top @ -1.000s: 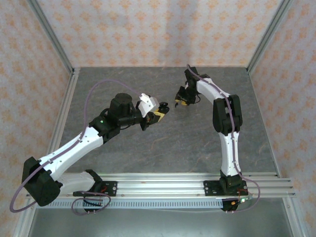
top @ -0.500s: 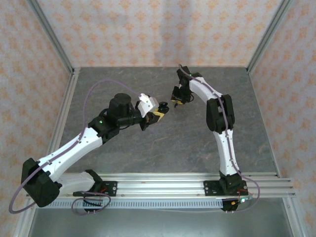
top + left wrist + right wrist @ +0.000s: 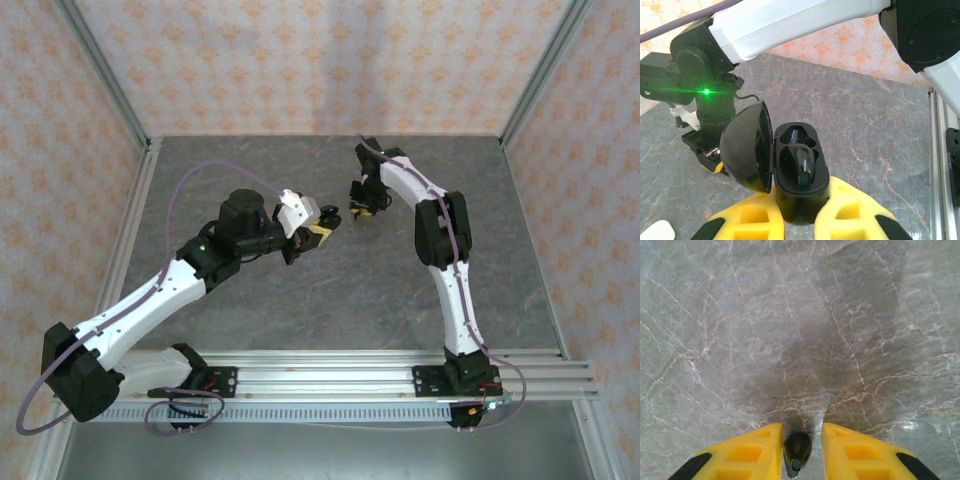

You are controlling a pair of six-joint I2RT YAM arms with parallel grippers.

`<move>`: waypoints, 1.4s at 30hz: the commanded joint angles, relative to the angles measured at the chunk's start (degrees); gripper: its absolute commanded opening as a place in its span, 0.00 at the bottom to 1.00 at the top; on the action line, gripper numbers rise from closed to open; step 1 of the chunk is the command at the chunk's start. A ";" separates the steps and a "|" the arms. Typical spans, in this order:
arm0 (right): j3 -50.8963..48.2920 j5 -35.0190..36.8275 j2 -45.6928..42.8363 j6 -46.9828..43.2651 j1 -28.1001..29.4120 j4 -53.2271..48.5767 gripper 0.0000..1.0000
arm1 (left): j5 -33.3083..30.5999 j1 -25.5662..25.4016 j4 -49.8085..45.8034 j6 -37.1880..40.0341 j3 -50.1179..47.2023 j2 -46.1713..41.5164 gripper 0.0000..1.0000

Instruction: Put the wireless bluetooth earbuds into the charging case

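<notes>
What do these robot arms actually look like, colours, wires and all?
The left arm and right arm have white tubular links joined by chunky black joints. A thin purple cable loops along the left arm. The left gripper and right gripper each have two yellow fingers with black patches. A small green light glows on the right arm's black wrist.

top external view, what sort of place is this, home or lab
Likely a robot test cell: left arm and right arm bolted to an aluminium rail, grey marbled table, boxed in by patterned wall panels.
</notes>
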 commanded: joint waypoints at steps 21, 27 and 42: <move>-2.24 2.93 -13.00 -8.84 -0.82 -8.90 0.07 | -1.89 0.24 0.98 0.91 -2.73 -3.52 0.00; -11.11 2.92 -23.43 -7.40 -0.71 -3.51 0.05 | -1.68 0.24 1.75 0.17 -2.14 -2.81 0.00; -18.42 9.96 -43.35 -8.05 6.96 1.45 0.02 | -2.40 0.24 3.54 -2.78 0.94 0.06 0.00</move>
